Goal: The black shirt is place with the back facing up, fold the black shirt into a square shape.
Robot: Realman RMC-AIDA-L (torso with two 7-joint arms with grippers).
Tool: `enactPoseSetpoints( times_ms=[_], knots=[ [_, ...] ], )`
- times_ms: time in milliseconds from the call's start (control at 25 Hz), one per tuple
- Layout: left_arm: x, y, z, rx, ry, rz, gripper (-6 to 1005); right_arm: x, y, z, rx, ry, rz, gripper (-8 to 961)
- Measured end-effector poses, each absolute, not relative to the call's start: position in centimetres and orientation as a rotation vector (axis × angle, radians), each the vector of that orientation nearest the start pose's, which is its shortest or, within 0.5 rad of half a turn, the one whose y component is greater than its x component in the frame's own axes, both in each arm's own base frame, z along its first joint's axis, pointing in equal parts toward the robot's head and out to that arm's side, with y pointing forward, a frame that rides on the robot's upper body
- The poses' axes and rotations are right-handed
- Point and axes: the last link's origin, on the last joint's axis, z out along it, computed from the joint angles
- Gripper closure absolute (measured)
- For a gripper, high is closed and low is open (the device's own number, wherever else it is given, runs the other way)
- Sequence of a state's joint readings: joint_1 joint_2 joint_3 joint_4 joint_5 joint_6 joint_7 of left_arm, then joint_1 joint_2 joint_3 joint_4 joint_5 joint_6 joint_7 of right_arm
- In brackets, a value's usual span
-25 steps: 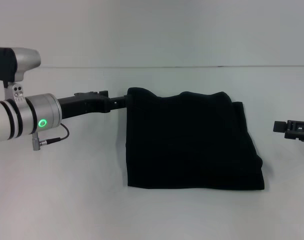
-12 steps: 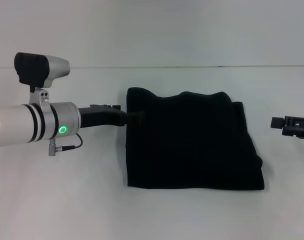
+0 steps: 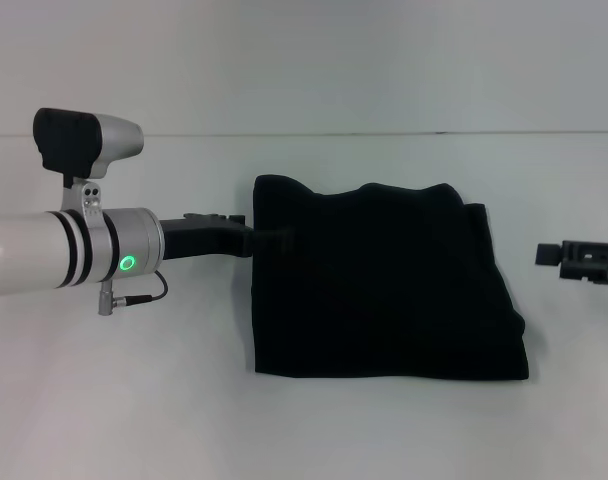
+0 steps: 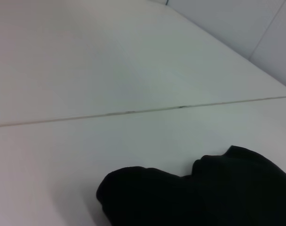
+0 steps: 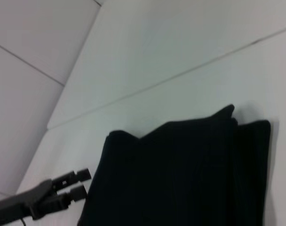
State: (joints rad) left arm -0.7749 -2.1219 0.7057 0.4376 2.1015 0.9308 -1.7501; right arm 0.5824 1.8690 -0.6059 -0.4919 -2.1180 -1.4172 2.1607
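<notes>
The black shirt point(image 3: 384, 280) lies folded in a rough square on the white table point(image 3: 134, 400). It also shows in the left wrist view point(image 4: 209, 193) and the right wrist view point(image 5: 180, 174). My left gripper point(image 3: 274, 238) reaches in from the left and sits at the upper part of the shirt's left edge. In the right wrist view the left gripper point(image 5: 84, 182) has its two fingers a little apart with nothing between them, right beside the fabric edge. My right gripper point(image 3: 574, 262) hangs off to the right, apart from the shirt.
A thin seam point(image 3: 434, 133) runs across the far side of the table behind the shirt. A plain pale wall point(image 3: 304, 60) stands behind it.
My left arm has moved right, so its gripper tip now meets the shirt's left edge. My right gripper has drifted slightly left and down. The shirt has not moved.
</notes>
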Motion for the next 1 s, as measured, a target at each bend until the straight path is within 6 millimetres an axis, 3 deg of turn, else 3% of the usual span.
enactPoseSetpoints(
  times_ms=[320, 800, 1000],
  knots=[
    [-24.0, 40.4, -4.2, -2.447, -1.091, -0.501, 95, 31.2, 36.0, 4.2, -2.277, 1.745, 0.482, 188],
    [-24.1, 39.4, -3.3, -2.514, -1.08, -0.502, 95, 30.3, 35.4, 2.4, -2.335, 1.812, 0.462, 189],
    [-24.1, 39.4, -3.3, -2.514, -1.075, -0.499, 95, 30.4, 35.2, 2.3, -2.324, 1.851, 0.433, 266]
  ],
)
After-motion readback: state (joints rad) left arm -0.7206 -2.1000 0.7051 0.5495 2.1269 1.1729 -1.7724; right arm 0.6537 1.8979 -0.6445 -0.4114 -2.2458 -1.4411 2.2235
